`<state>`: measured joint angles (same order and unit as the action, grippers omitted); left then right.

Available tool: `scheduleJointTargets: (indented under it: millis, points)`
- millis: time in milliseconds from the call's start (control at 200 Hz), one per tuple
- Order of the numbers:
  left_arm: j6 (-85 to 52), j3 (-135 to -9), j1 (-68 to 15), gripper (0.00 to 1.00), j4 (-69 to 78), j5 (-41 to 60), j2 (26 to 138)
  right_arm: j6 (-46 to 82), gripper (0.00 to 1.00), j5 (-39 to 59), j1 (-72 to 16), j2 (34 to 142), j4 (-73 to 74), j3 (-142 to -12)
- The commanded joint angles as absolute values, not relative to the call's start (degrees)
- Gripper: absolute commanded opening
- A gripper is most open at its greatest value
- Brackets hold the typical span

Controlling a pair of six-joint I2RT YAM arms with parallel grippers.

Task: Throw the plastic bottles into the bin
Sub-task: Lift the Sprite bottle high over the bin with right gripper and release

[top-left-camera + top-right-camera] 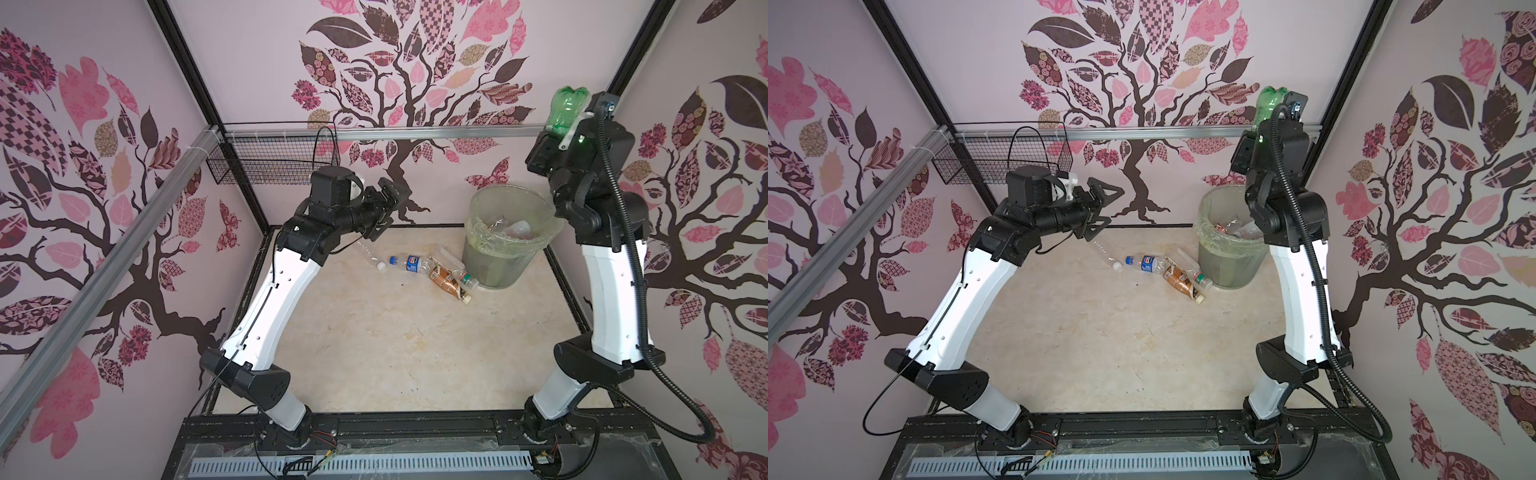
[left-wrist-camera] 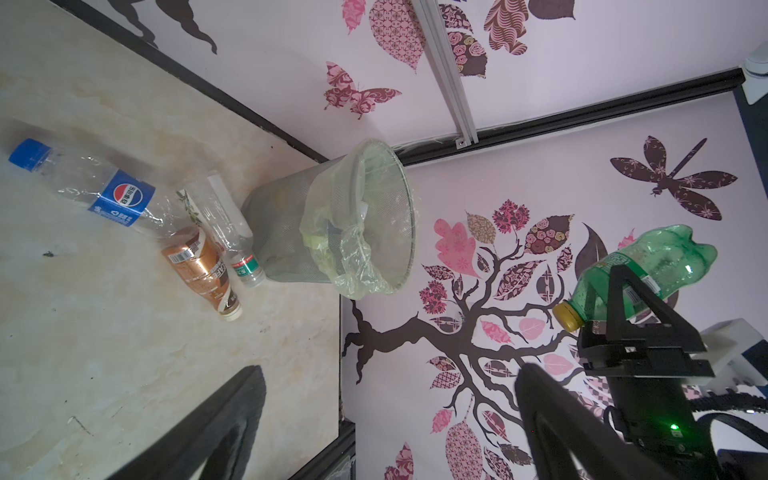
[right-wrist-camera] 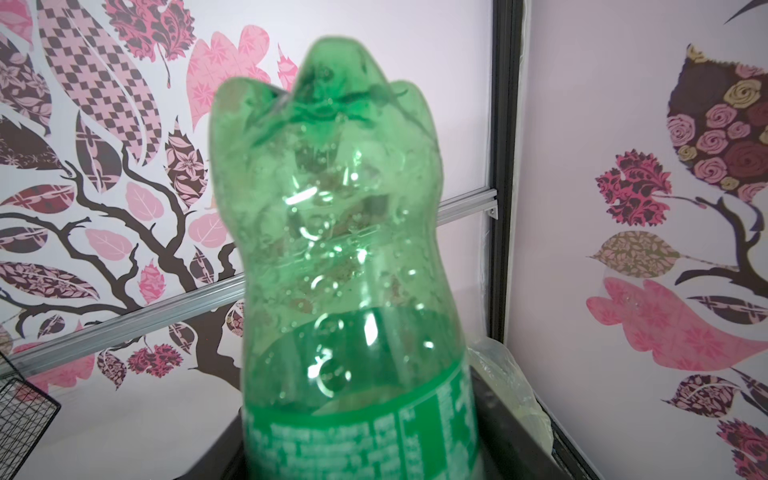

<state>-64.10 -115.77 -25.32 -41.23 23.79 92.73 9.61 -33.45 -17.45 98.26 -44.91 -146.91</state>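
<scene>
Green bottle (image 1: 567,110) is hanging pinched in the right gripper (image 1: 566,129) near the part-filled bin (image 1: 473,208); four bottles (image 1: 411,264) are lying on the desk (image 1: 395,357); left gripper (image 1: 1113,208) spread.

Pink tree-decal walls (image 1: 249,62) — pale marbled floor (image 1: 395,353)

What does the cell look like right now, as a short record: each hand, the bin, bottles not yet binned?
right hand: shut on green plastic bottle with yellow cap, raised high, base up
left hand: open, empty, above the beige table
round grey mesh bin: upright, greenish liner, bottles already inside
not yet binned: four lying beside the bin: clear white-capped bottle, blue-labelled bottle, brown-labelled bottle, clear green-labelled bottle
</scene>
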Motion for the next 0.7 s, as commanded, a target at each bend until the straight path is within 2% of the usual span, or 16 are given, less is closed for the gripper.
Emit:
scheduleJointTargets:
  millis: [0,95,160,240,365,695]
  points:
    - [-64.29,-117.0,-24.8,0.98,-41.97,26.51,93.9,7.37,0.57,-37.01,-17.63,97.56,-42.2,-143.79]
    - [-65.19,-116.05,-23.85,0.98,-42.25,27.89,94.81,8.73,0.59,-38.62,-17.43,98.29,-43.19,-135.47]
    - [-65.91,-115.36,-22.94,0.98,-42.01,28.69,95.21,10.22,0.64,-38.14,-16.87,99.67,-44.21,-129.63]
    - [-65.87,-115.83,-21.77,0.98,-42.87,28.9,95.99,15.5,0.77,-39.15,-15.26,103.66,-50.82,-129.22]
    - [-65.84,-116.1,-20.79,0.98,-43.36,28.94,96.63,18.58,0.99,-40.24,-13.52,108.77,-58.76,-136.22]
    - [-66.17,-114.75,-20.65,0.98,-45.44,28.15,97.82,18.59,0.99,-33.5,-14.74,104.67,-54.83,-140.36]
